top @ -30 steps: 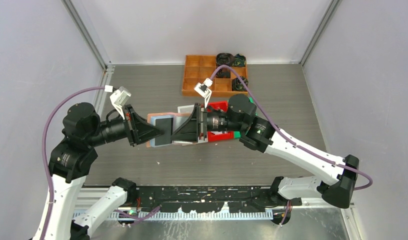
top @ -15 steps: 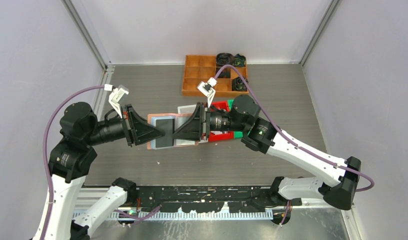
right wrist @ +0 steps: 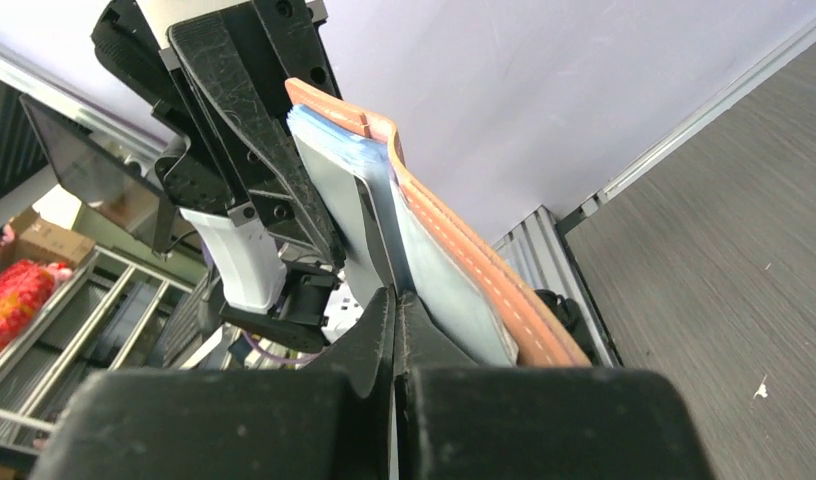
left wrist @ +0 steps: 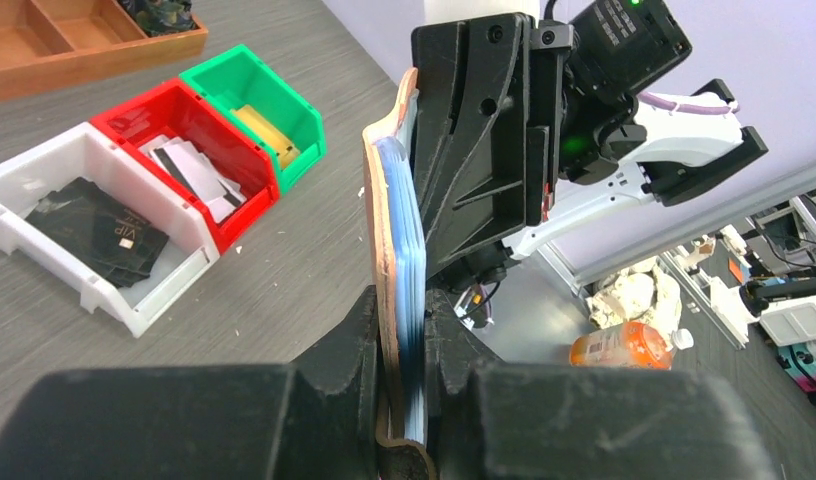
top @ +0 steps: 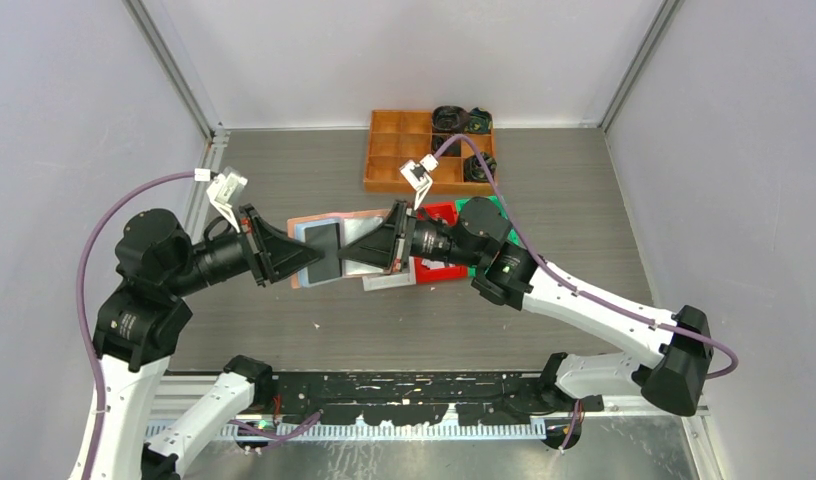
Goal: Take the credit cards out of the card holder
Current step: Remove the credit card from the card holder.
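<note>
The card holder (top: pixel 302 228) is a salmon-pink wallet with pale blue pockets, held up off the table between both arms. My left gripper (top: pixel 309 258) is shut on its edge; in the left wrist view the jaws (left wrist: pixel 404 310) clamp the leather and the blue pockets (left wrist: pixel 409 240). My right gripper (top: pixel 346 252) is shut on a dark grey credit card (top: pixel 327 250) that sticks out of a pocket. In the right wrist view the jaws (right wrist: pixel 396 300) pinch this thin grey card (right wrist: pixel 349 210) beside the holder's leather (right wrist: pixel 464 260). Other cards in the holder are hidden.
A white bin (left wrist: pixel 94 235) with a black card, a red bin (left wrist: pixel 184 150) with pale cards and a green bin (left wrist: pixel 249 105) with a gold card stand in a row under my right arm. An orange compartment tray (top: pixel 404 150) is at the back. Grey walls enclose the table.
Both grippers have moved a little, and the card holder has tilted with them. The dark card is now pinched by my right gripper.
</note>
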Motion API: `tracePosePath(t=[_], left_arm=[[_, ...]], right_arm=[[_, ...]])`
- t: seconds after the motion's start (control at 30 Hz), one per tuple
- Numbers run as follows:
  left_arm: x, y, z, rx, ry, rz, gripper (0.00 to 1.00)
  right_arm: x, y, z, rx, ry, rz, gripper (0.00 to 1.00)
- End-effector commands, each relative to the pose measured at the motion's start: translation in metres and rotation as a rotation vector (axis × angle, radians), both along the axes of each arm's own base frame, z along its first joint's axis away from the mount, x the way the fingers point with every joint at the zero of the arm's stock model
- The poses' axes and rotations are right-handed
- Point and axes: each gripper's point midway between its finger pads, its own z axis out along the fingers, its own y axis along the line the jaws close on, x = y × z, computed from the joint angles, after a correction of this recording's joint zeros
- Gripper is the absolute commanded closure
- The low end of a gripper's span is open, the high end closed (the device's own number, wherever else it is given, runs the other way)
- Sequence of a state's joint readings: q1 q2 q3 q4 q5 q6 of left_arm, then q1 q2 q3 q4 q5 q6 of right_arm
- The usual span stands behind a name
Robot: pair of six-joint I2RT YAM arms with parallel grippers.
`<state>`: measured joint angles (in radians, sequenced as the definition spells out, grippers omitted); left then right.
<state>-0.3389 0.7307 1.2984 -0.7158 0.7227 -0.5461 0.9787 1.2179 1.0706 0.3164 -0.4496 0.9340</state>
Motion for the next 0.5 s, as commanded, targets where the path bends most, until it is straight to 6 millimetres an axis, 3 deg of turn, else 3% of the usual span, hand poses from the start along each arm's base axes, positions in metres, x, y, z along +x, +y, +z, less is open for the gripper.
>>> tracePosePath(t=[0.0,0.17,0.47], left_arm=[[-0.004,-0.005,0.007,-0.024,-0.013,-0.046,0.98],[-0.016,-0.011,0.015,-0.065,-0.004,-0.115,0.96],[-0.018,-0.012,0.023,-0.080,-0.002,-0.126,0.96]], right_arm=[[0.015,-0.005,0.019,0.112,-0.033,-0.121,0.99],[0.010,-0.016,0.014,0.145,-0.038,-0.129,0.99],[0.002,-0.028,0.010,0.174,-0.040,-0.123,0.99]])
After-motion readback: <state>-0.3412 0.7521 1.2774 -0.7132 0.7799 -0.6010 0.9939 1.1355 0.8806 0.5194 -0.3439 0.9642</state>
